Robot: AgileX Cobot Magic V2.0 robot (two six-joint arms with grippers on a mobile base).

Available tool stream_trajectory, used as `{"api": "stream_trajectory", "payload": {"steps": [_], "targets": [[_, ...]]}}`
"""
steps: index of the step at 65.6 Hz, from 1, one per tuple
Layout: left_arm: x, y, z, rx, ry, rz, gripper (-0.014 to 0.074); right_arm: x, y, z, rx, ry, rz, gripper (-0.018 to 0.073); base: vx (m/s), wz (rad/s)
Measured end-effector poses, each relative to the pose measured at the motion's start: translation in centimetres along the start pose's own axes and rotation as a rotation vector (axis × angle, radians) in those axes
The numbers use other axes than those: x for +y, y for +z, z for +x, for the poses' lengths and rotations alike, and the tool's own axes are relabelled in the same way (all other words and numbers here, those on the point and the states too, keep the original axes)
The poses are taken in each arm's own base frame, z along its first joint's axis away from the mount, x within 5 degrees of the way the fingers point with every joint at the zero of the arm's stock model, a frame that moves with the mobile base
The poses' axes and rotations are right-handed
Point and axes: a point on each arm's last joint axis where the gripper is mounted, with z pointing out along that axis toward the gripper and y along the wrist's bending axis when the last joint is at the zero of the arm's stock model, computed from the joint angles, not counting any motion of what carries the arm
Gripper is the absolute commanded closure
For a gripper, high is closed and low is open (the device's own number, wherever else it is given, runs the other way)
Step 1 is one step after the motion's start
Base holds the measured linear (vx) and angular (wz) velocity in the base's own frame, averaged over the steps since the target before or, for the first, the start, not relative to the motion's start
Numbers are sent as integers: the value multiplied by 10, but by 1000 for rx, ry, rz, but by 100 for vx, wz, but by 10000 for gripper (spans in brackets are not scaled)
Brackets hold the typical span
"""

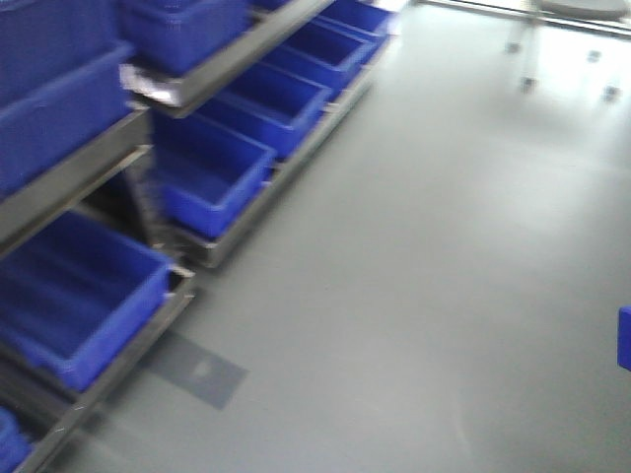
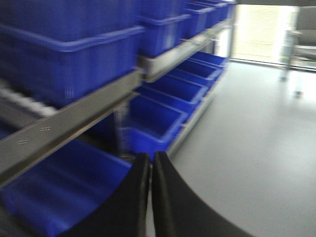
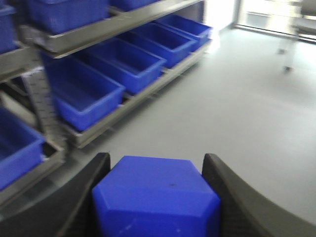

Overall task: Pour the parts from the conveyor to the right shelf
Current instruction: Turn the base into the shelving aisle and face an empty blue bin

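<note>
Grey floor (image 1: 444, 246) runs across the room ahead of me, all of it a little smeared by blur. On my right wrist camera the right gripper (image 3: 155, 160) is clamped around a blue container (image 3: 155, 202): one dark finger (image 3: 81, 197) presses its left side and the other sits against its right side. I see only a closed blue face, so I cannot tell whether parts are inside. On my left wrist camera the left gripper (image 2: 150, 157) has its two fingers pressed flat together with nothing between them. Beyond both grippers, off to the left in each view, stands the shelf rack (image 1: 232, 54), with grey metal tiers. Open blue bins (image 1: 212, 177) sit in rows on its levels, just beside one another. A darker square patch (image 1: 202, 370) marks the floor near the rack's foot.
</note>
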Motion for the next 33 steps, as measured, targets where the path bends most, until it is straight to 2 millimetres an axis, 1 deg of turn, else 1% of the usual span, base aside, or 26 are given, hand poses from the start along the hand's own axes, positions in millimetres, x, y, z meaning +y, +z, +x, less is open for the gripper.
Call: {"api": "stream_trajectory", "payload": {"steps": [12,33], "targets": [[0,0,0,0,0,0,603,0,0,0,0,0,0,564,28,106],[0,0,0,0,0,0,603,0,0,0,0,0,0,564,26,94]]}}
